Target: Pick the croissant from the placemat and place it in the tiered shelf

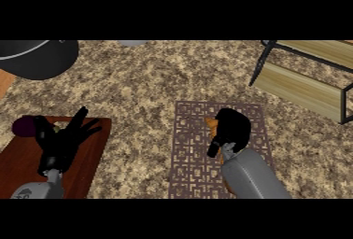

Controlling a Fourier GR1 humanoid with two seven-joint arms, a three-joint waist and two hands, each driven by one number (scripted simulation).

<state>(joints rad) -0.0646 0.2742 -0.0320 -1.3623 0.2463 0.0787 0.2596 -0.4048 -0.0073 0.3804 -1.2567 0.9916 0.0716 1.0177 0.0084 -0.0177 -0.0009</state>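
Down on the patterned placemat (196,154), the right hand (233,128) lies palm-down with fingers curled over the croissant (211,123), only an orange sliver of which shows at the hand's left edge, so its long axis cannot be told. Meanwhile the left hand (69,135) rests open, fingers up, over the wooden board (21,163) beside a dark purple fruit (24,126). Open speckled counter (151,79) lies between the placemat and the tiered shelf (310,79) at the upper right.
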